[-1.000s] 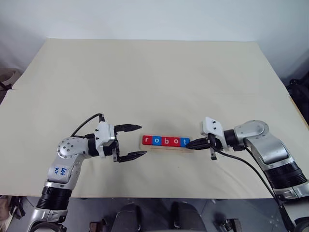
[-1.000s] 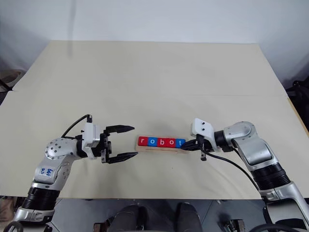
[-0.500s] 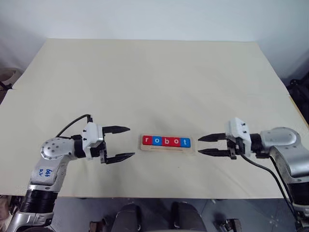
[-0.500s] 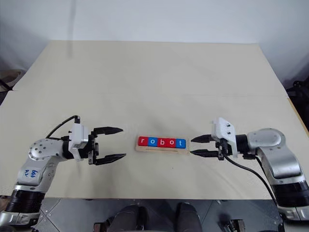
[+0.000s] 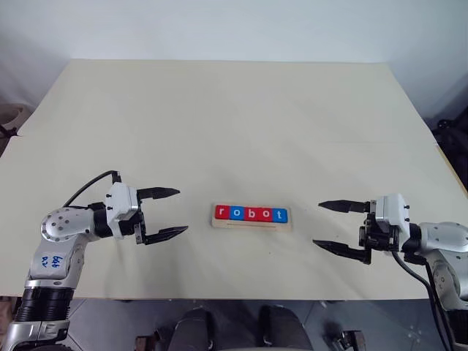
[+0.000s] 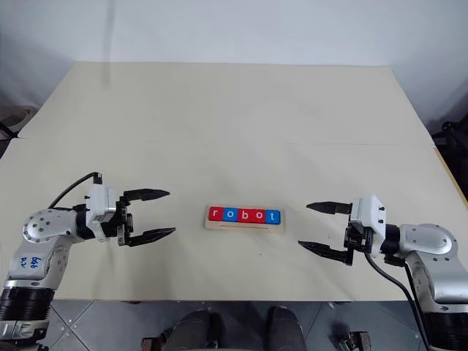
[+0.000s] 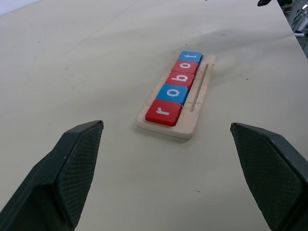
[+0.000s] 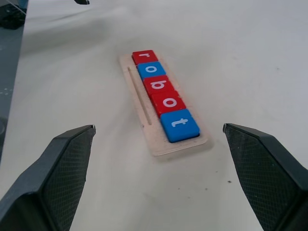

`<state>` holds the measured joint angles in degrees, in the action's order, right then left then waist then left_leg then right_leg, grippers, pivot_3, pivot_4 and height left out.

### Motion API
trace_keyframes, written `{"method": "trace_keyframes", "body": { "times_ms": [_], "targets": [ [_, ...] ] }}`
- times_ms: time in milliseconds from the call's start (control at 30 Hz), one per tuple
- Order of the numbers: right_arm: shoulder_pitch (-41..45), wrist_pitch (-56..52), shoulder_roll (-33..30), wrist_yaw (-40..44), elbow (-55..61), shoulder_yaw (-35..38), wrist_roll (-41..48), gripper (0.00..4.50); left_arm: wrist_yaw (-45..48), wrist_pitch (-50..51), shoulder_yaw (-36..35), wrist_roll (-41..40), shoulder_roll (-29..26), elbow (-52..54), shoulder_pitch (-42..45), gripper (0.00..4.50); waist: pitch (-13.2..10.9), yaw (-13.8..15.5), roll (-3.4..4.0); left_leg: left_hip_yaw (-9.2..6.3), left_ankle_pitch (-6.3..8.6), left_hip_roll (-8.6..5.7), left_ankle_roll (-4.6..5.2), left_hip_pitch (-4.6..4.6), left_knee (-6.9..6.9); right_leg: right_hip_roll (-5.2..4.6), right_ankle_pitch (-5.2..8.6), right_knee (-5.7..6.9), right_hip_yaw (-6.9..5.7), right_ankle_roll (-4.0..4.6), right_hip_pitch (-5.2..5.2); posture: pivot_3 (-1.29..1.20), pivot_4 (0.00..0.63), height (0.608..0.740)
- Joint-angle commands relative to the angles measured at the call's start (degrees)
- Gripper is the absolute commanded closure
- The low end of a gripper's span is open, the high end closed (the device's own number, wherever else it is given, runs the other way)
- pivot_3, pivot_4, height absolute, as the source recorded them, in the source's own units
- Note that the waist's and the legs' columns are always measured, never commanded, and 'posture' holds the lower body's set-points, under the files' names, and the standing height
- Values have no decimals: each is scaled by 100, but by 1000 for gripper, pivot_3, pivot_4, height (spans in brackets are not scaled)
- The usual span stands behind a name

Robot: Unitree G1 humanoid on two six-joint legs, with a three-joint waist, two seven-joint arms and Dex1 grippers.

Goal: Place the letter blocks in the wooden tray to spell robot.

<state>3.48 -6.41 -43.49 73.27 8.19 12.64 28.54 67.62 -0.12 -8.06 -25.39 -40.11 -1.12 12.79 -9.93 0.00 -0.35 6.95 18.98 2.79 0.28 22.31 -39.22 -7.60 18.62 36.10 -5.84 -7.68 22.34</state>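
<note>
Five letter blocks (image 5: pixel 251 213) lie in a row in the wooden tray (image 5: pixel 252 224) near the table's front edge and read "robot": red r (image 7: pixel 163 111), blue o, red b, red o, blue t (image 8: pixel 179 124). The tray's groove runs along the row's near side. My left gripper (image 5: pixel 181 210) hovers open to the left of the tray, well apart from it, pointing at the r end. To the right of the tray my right gripper (image 5: pixel 317 224) is wide open, also apart from it, and points at the t end. Nothing sits between either pair of fingers.
The pale table (image 5: pixel 219 110) stretches wide behind the tray with nothing else on it. Its front edge runs close below both grippers. Dark clutter lies past the table's left and right edges.
My right gripper, shut at the tray's t end a second ago, has opened wide and drawn back to the right. The left gripper has slid left, away from the tray.
</note>
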Motion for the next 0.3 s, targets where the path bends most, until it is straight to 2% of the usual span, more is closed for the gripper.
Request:
{"method": "trace_keyframes", "body": {
  "times_ms": [33, 300],
  "targets": [
    [-15, 167, -6, -118, 34, 244, 103, 36, -93, -95, -114, -18, 21, 69, -37, 0, 0, 0, 0, 0, 0, 0, 0, 0, 0, 0, 0, 0, 0, 0, 0, 0, 150, 740],
    [4, 192, -24, -181, 16, 237, 130, 36, -207, -208, -109, 34, 64, 48, -56, 0, 0, 3, 0, 0, 0, -1, 0, 0, 0, -1, 0, 0, 1, 0, 0, 0, 150, 740]
  ]
}}
